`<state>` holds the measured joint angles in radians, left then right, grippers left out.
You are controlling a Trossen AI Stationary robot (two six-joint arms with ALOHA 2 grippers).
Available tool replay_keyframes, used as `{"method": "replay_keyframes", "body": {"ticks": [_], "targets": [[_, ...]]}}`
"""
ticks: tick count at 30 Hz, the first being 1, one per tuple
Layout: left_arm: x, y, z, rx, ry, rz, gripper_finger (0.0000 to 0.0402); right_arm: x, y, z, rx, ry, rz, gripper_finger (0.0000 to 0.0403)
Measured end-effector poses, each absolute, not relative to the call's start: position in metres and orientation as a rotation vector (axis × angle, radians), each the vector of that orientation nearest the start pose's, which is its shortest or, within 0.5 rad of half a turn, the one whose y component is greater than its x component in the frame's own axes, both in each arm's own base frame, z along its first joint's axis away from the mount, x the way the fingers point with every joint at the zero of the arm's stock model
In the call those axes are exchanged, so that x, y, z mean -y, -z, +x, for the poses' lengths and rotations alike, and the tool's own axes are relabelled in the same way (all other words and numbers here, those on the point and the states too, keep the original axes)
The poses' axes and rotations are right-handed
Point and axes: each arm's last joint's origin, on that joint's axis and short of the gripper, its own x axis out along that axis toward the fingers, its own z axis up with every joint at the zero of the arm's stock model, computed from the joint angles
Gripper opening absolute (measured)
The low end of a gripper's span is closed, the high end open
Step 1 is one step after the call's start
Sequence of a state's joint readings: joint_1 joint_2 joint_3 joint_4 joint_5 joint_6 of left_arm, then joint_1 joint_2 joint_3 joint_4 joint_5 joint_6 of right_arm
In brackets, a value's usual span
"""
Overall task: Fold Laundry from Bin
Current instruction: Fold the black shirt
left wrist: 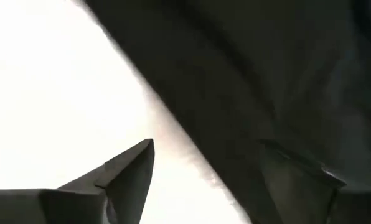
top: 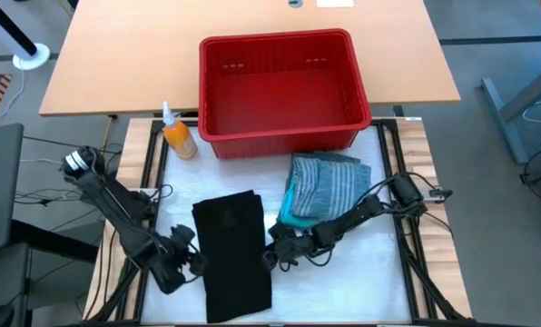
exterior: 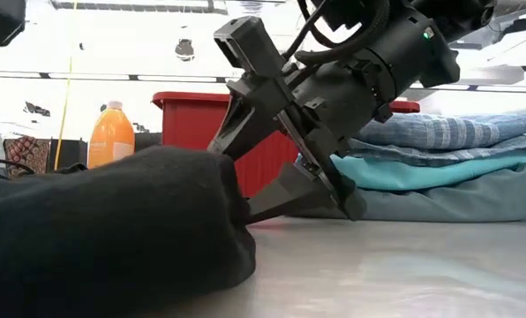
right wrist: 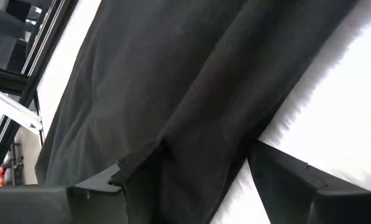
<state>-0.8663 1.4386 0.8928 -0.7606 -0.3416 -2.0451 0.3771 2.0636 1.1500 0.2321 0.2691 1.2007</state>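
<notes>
The right gripper point(top: 275, 254) straddles the black garment's point(top: 232, 254) edge with fingers spread; the left gripper point(top: 194, 263), also spread, sits at the opposite edge. Behind the right gripper lies a folded stack point(top: 325, 188), beyond it the red bin point(top: 280, 86) and an orange bottle point(top: 177, 136).

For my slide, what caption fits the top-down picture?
Both grippers flank the folded black garment beside a folded stack, below the empty red bin.

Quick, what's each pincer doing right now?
Left pincer: open, at the black garment's edge.
Right pincer: open, straddling its other edge.
</notes>
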Motion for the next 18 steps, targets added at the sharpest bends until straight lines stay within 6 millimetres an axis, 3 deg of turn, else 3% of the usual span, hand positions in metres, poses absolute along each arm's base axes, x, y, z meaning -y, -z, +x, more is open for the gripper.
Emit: {"method": "replay_keyframes", "body": {"ticks": [12, 18], "targets": [[0.209, -0.147, 0.186, -0.937, -0.816, -1.083, 0.0289, -0.15, -0.12, 0.388, -0.639, 0.262, 0.933, 0.0265], [0.215, -0.142, 0.189, -0.821, -0.791, -1.117, 0.0288, -0.156, -0.119, 0.385, -0.651, 0.251, 0.925, 0.0265]]}}
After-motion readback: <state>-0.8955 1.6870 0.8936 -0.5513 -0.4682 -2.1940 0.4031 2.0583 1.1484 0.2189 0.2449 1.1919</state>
